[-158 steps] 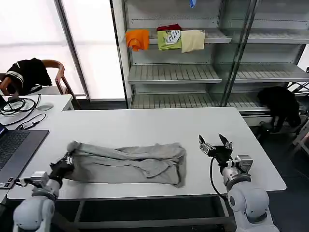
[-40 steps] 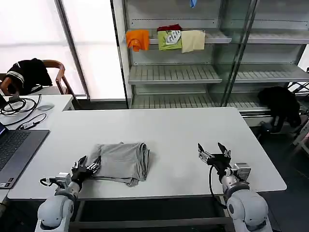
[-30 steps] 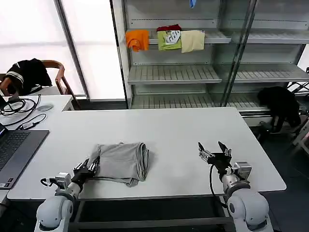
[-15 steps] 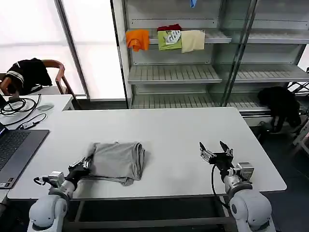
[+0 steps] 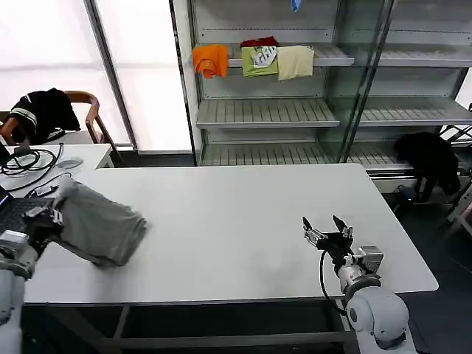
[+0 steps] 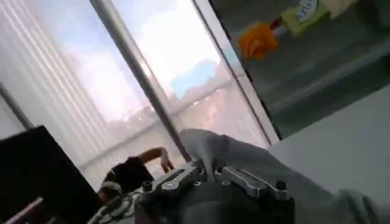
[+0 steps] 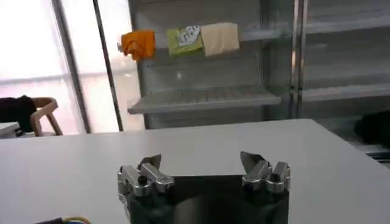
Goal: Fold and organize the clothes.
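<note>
A folded light grey shirt (image 5: 99, 228) hangs tilted at the left end of the white table (image 5: 236, 214), its lower corner close to the tabletop. My left gripper (image 5: 46, 218) holds its left edge. In the left wrist view the left gripper (image 6: 210, 172) is shut on a ridge of the grey cloth (image 6: 256, 164), which spreads out beyond the fingers. My right gripper (image 5: 327, 230) rests low over the table's front right part, open, with nothing between its fingers. The right wrist view shows the same open gripper (image 7: 203, 163) above bare tabletop.
A metal shelf unit behind the table carries folded orange (image 5: 210, 59), green (image 5: 259, 60) and cream (image 5: 294, 61) garments. A side desk with cables (image 5: 29, 158) and a chair with a black garment (image 5: 44, 110) stand at the left. Another black garment (image 5: 428, 158) lies at the far right.
The left gripper has carried the folded shirt from the table's front middle leftward and lifted it at the left end. The right gripper has stayed where it was.
</note>
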Controlling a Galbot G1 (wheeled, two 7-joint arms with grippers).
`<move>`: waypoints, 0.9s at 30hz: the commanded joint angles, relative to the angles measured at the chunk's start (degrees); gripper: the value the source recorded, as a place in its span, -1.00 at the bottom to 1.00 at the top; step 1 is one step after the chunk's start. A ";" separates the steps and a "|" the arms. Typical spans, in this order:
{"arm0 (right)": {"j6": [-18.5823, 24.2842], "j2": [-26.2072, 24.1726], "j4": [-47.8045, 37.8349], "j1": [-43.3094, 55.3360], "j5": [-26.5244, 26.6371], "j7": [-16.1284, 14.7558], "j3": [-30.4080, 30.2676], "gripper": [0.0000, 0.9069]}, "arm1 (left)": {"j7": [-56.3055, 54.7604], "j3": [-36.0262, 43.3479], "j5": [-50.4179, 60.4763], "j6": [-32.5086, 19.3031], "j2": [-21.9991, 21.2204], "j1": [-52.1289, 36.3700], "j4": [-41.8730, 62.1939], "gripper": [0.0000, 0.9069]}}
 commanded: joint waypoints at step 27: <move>1.58 -2.04 0.03 -3.13 1.25 -0.17 3.36 1.00 | -9.13 41.36 3.88 0.67 -22.04 1.82 -3.36 -0.93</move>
